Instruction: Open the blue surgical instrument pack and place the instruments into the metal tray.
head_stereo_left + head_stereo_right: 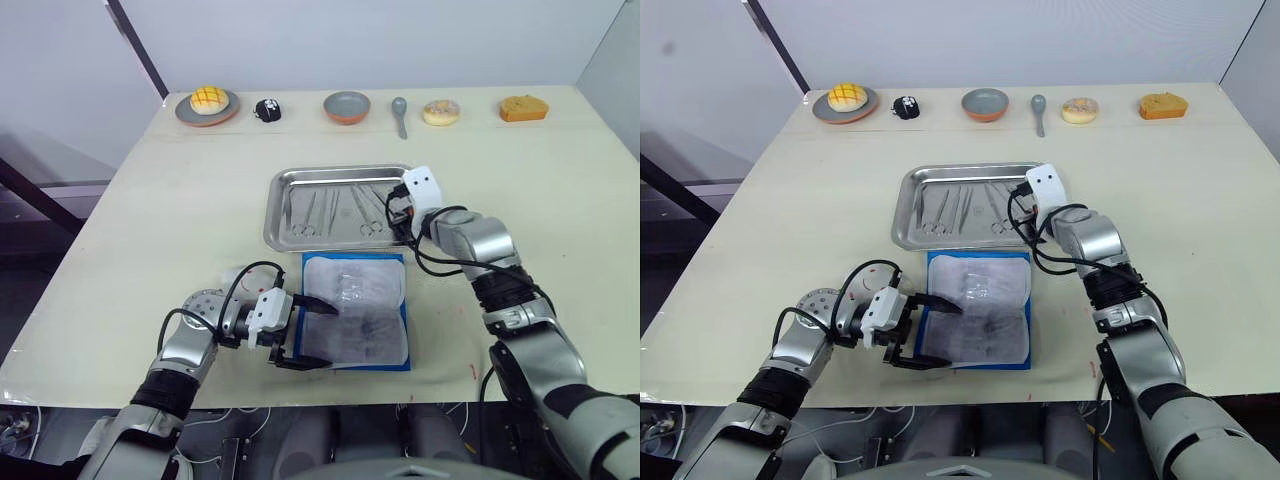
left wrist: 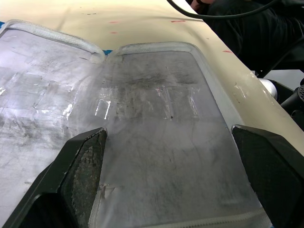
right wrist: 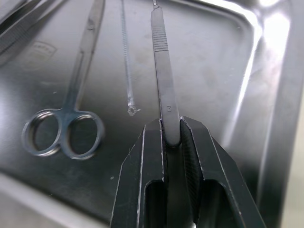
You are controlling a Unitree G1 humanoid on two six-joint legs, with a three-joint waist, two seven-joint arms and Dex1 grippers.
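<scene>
I log the shallow stainless-steel tray (image 3: 266, 118): brushed, glossy, with bright glare. Flat silvery metal scalpel handle (image 3: 161, 66): satin, ribbed grip. Ring-handled steel scissors (image 3: 71, 118): polished. Opened blue fabric pack (image 1: 355, 310): matt edge, with clear crinkled plastic lining (image 2: 156, 137), scuffed and glossy. Black gripper fingers (image 2: 83, 175): matt, rough-textured pads. Cream tabletop (image 1: 180, 200): matt, smooth.

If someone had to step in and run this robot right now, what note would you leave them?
Right gripper: shut on a flat silvery scalpel handle, over the shallow stainless-steel tray.
Left gripper: open, at the left edge of the bright-blue instrument pack, which lies unfolded in front of the tray.
Done: pack opened; ring-handled scissors, a thin probe and other tools in the tray.
Left: release the handle in the tray; the pack looks emptied, but check.
</scene>
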